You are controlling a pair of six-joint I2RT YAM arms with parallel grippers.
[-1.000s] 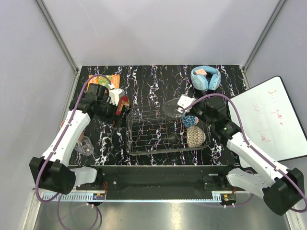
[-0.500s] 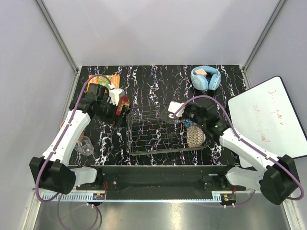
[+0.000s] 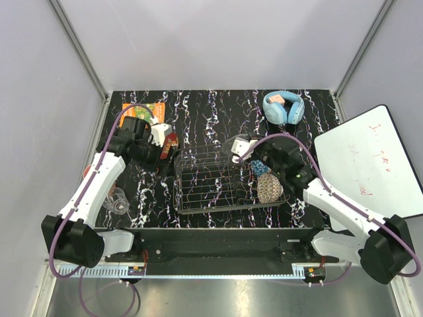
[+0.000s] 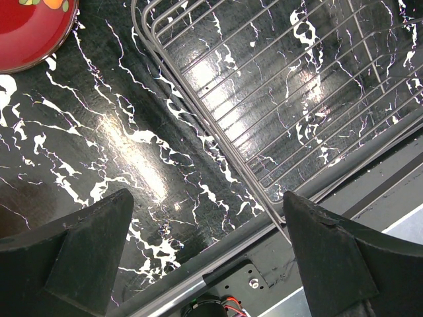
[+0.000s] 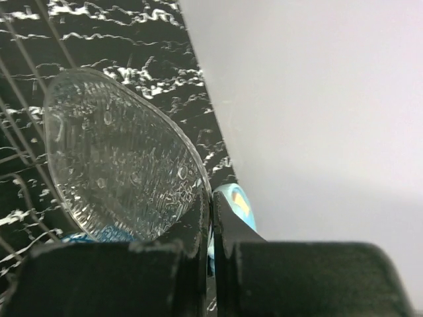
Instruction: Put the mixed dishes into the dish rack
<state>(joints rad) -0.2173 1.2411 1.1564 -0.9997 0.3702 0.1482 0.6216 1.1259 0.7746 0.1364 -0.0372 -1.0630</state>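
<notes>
- Clear stemmed glass point(image 3: 119, 203): see-through, on the table well behind the left gripper point(image 3: 160, 135), toward the arm bases and to its left. Whether it stands or lies cannot be told.
- Left gripper point(image 4: 206, 198): its dark fingers point(image 4: 86, 244) are spread wide with nothing between them. It hovers over bare table, just beside the rack's left edge.
- Glossy red plate point(image 4: 26, 26): shiny red with a dark rim, on the table just beside the left gripper. Only part of it shows in the wrist view.
- Orange-green book point(image 3: 151, 110): beyond the left gripper, at the table's far left corner.
- Dish rack point(image 3: 211, 185): a rectangle of silver wire with low sides, between the two grippers, in the middle of the table.
- Right gripper point(image 5: 211, 198): pinched tight on the rim of the clear glass bowl point(image 5: 119, 165), which is ribbed and bubbly and held on edge over the rack's far right part.
- Blue patterned bowl point(image 3: 261, 165) and beige patterned bowl point(image 3: 269, 187): both in the rack's right end, just behind the right gripper point(image 3: 243, 146), the beige one nearer the arm bases.
- Light blue headphones point(image 3: 283, 107): beyond and to the right of the right gripper, at the table's far edge.
- Whiteboard point(image 3: 370, 162): well to the right of the right gripper, with faint red writing.
- Table point(image 3: 211, 109): glossy black with white marble veins.
- Walls point(image 3: 218, 39): plain pale grey panels on three sides.
</notes>
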